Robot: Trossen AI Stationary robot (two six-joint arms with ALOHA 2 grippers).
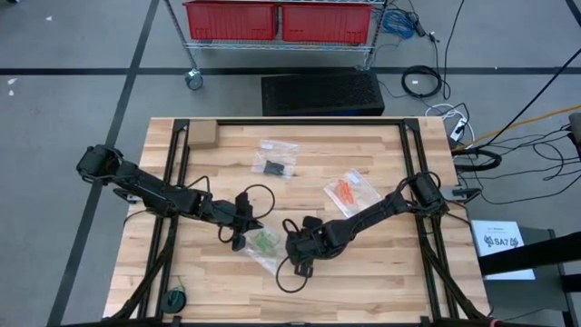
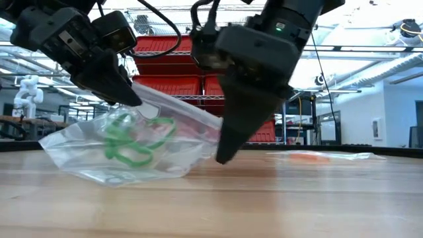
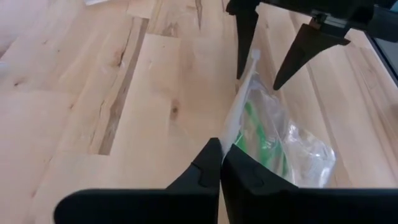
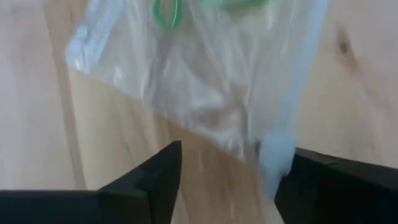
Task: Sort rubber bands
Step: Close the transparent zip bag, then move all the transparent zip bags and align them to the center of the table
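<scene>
The left gripper (image 1: 243, 227), at about 7 o'clock from the table's (image 1: 381, 282) centre, is clamped tight on the edge of a clear zip bag (image 1: 265, 243), its 2 fingers (image 3: 214, 177) pressed together on the plastic. Inside that bag lie the green rubber bands (image 2: 129, 142), resting on the wood near the table's centre, toward 7 o'clock. The right gripper (image 1: 298, 245) stands just beside the bag's other end, its jaws spread apart with the bag's strip between them, gripping nothing. Farther back, at 2 o'clock, a second bag (image 1: 352, 193) holds the orange-red rubber bands (image 1: 345, 191). At 12 o'clock, a third bag (image 1: 277, 159) holds the black rubber bands (image 1: 275, 167).
</scene>
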